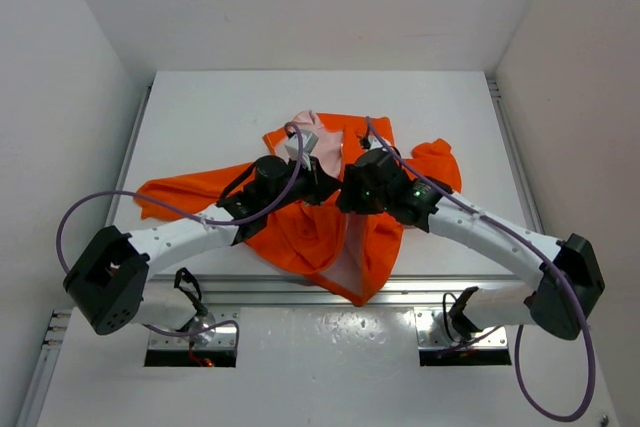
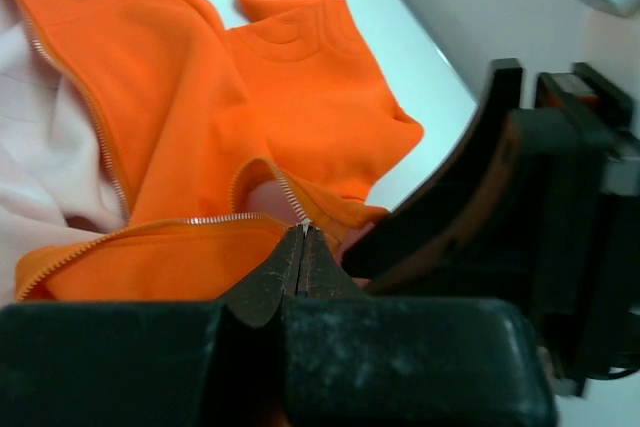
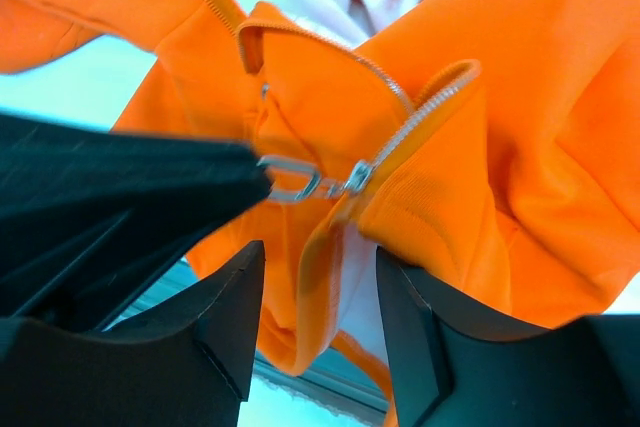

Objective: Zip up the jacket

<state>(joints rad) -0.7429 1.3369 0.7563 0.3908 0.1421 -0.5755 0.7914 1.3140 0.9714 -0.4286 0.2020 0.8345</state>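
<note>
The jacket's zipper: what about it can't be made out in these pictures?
Top view: the slider on the jacket, hidden under left arm and right arm.
Left wrist view: the pull tab, inside the shut left end effector.
Right wrist view: the jacket edge below the slider, behind the right end effector fingers.

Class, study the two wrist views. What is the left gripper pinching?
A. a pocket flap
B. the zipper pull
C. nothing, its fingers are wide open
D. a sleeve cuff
B: the left gripper is shut, and the right wrist view shows its tip clamped on the metal zipper pull of the jacket.
</note>
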